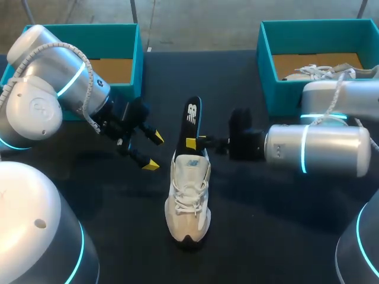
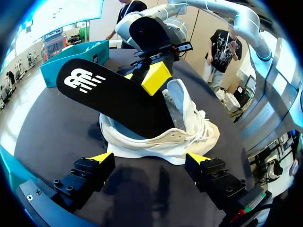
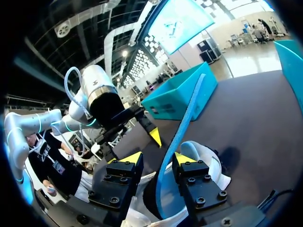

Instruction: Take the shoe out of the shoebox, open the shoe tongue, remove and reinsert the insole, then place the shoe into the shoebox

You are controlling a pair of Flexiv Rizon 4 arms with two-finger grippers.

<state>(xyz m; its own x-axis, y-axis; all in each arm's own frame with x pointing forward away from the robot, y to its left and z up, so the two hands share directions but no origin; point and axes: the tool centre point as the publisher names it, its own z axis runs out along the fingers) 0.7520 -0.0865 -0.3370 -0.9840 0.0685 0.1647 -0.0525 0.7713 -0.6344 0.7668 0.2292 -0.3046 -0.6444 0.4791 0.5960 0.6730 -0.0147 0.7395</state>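
A cream lace-up shoe [image 1: 189, 198] lay on its sole at the middle of the dark surface [image 1: 130, 236], toe toward 6 o'clock and heel toward 12. A black insole [image 1: 192, 118] with a blue underside stuck half out of the shoe's opening. Its lower end sat inside the shoe and its upper end slanted up toward 12 o'clock, out beyond the heel.

The right arm came in from 3 o'clock. The right claw [image 1: 197, 142] was part open around the insole just above the shoe's collar, one yellow tip facing the black top face and the other on the blue side.

The left claw [image 1: 155, 151], on the arm entering from 9 o'clock, hung at about 10 o'clock from the shoe. It was near the shoe but apart from it, its fingers spread wide with nothing between them. Seen from the left wrist camera, the shoe's side lay just ahead of those parted tips.

Two teal boxes stood along the far edge of the surface. The left shoebox [image 1: 137, 59], at 10 o'clock behind the left arm, showed a brown cardboard floor. The right shoebox [image 1: 266, 71], at 2 o'clock beyond the right arm, held a second shoe [image 1: 323, 72], pale and laced.
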